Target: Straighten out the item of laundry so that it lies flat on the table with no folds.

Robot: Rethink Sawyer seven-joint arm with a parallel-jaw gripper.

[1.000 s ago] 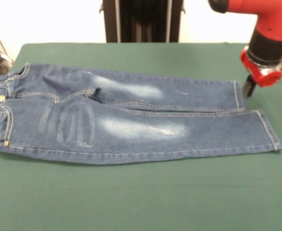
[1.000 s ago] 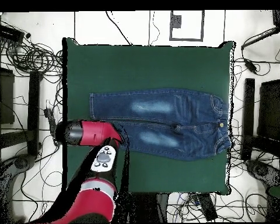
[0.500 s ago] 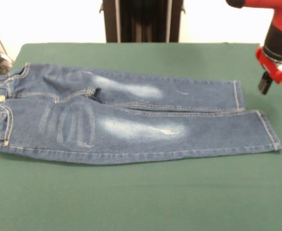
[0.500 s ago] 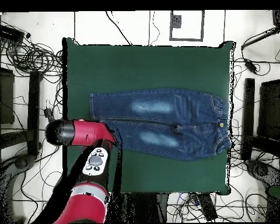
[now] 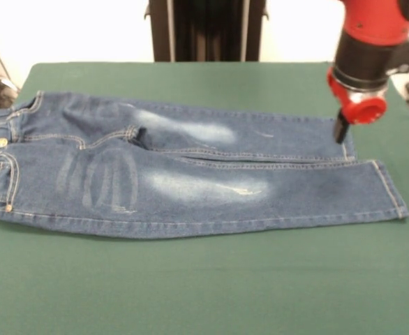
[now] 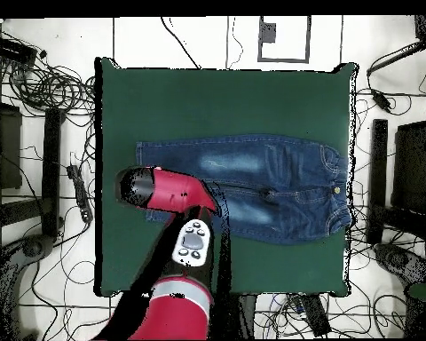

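The gripper [image 5: 341, 131] swings back in over the far leg's hem; it's closed and empty. The jeans [image 5: 183, 174] look flat on the table [image 5: 204, 286] already, maybe a final touch-up.

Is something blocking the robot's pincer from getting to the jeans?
No, nothing visible does. The pincer hangs right at the cuff end of the jeans, with only bare green table around them.

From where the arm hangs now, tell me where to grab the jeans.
Probably take the far leg's hem, coming straight down from above. The jeans lie flat on the table, so only a pinch at an edge gives hold, and that cuff sits right beneath the pincer.
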